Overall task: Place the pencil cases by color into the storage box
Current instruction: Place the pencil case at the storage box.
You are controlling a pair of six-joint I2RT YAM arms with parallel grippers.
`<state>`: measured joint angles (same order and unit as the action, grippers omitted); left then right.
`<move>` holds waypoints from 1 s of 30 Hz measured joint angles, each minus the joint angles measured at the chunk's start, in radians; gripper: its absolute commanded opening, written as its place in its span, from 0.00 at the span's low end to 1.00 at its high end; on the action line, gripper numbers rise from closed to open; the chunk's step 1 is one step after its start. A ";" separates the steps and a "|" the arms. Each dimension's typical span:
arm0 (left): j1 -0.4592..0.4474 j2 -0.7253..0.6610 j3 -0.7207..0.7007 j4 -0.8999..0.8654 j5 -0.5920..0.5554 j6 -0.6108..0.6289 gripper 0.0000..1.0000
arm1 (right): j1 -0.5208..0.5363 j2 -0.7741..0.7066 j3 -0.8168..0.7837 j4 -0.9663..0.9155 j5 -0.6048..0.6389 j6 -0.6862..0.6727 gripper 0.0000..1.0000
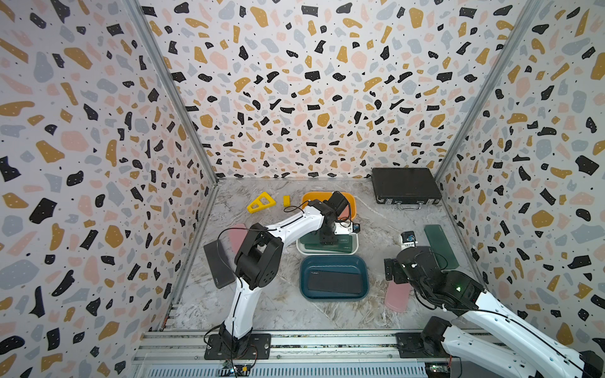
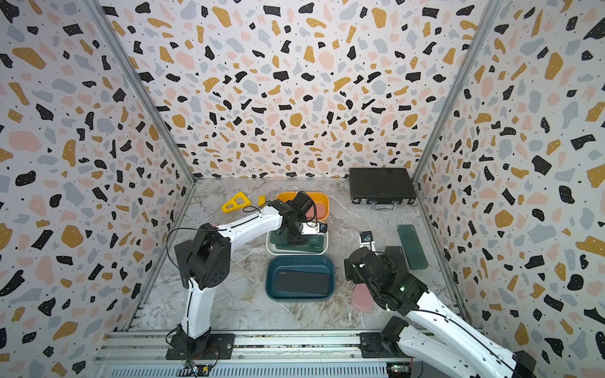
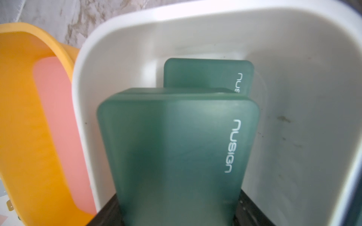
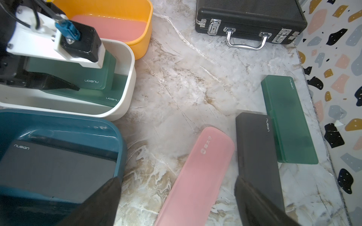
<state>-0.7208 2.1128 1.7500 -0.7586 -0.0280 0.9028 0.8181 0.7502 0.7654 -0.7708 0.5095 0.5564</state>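
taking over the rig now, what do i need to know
Left claw: shut on a green case, inside the white bin over a second green case.
Right claw: open, above a loose pink case.
Done: pink case in the orange bin, black case in the blue bin.
To do: that pink case, the right-side black case and right-side green case; the left-side black case and left-side pink case.

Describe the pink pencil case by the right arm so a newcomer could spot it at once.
Find the black briefcase in the table's far corner, then come toward the right arm, where three cases lie loose on the marble. The pink pencil case is the one nearest the blue bin, and unlike the charcoal case and green case beside it, it has rounded ends.
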 measured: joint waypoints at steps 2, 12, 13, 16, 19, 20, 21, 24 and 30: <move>-0.002 0.009 0.003 0.000 -0.011 0.000 0.58 | 0.000 -0.005 0.000 0.000 0.000 0.000 0.96; -0.010 0.036 0.018 -0.002 -0.042 0.000 0.63 | -0.001 -0.021 -0.005 -0.005 0.000 0.000 0.96; -0.010 0.037 0.019 -0.002 -0.043 0.000 0.64 | -0.001 -0.023 -0.005 -0.006 0.000 0.000 0.96; -0.011 0.037 0.020 -0.002 -0.045 -0.001 0.67 | -0.001 -0.026 -0.005 -0.008 0.000 0.001 0.96; -0.013 0.038 0.020 -0.002 -0.050 -0.001 0.69 | -0.001 -0.028 -0.006 -0.008 0.000 0.001 0.96; -0.015 0.039 0.020 -0.002 -0.053 -0.001 0.70 | -0.001 -0.029 -0.006 -0.008 0.000 0.001 0.96; -0.016 0.039 0.020 -0.002 -0.053 -0.001 0.71 | -0.001 -0.030 -0.006 -0.008 0.000 0.001 0.96; -0.020 0.042 0.023 -0.003 -0.057 -0.001 0.73 | -0.001 -0.034 -0.006 -0.010 0.000 0.001 0.96; -0.024 0.052 0.035 0.002 -0.059 -0.001 0.77 | -0.001 -0.047 -0.007 -0.024 0.002 0.002 0.96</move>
<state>-0.7444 2.1647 1.7851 -0.7570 -0.0872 0.9016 0.8173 0.7036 0.7582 -0.7948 0.5110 0.5579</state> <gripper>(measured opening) 0.750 0.957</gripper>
